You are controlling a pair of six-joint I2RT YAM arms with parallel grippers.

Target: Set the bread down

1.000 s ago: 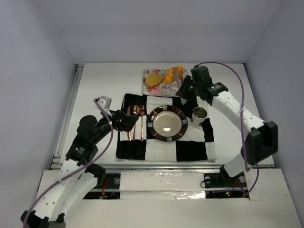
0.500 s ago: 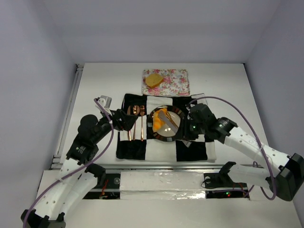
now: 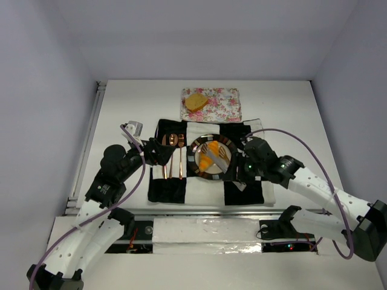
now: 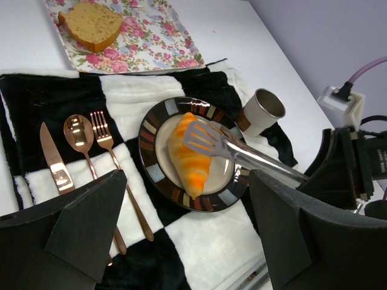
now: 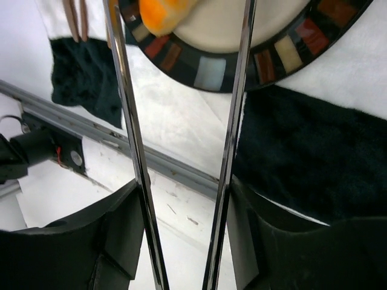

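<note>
Here, the black-and-white checked cloth (image 3: 245, 192) bears a round mosaic-rimmed plate (image 4: 151, 172) holding the orange-golden ridged croissant (image 4: 186, 162). Long steel tongs (image 4: 254, 160), clamped in the right gripper (image 5: 187, 217), stand spread, slotted head over the croissant, perhaps touching. The tan bread slice (image 3: 195, 101) lies on the floral napkin (image 3: 227, 104).

The plate (image 4: 158, 175) is crowded. The croissant (image 4: 187, 154) lies across its middle, and the tongs (image 4: 242, 154), clamped in the right gripper (image 3: 240, 167), slant in over its right rim. The right arm therefore blocks entry from the near right. The cup (image 4: 263, 110) stands just beside the plate's far-right rim and closes that corner. Left of the plate the knife (image 4: 54, 163), spoon (image 4: 80, 134) and fork (image 4: 112, 151) lie side by side, with the left gripper (image 3: 162, 153) hovering above them, fingers spread wide. The floral mat (image 4: 163, 42) has bare room to the right of the bread slice (image 4: 91, 24) and is open from above. The white table (image 3: 121, 109) lies open on both sides of the checkered cloth (image 4: 199, 241).
</note>
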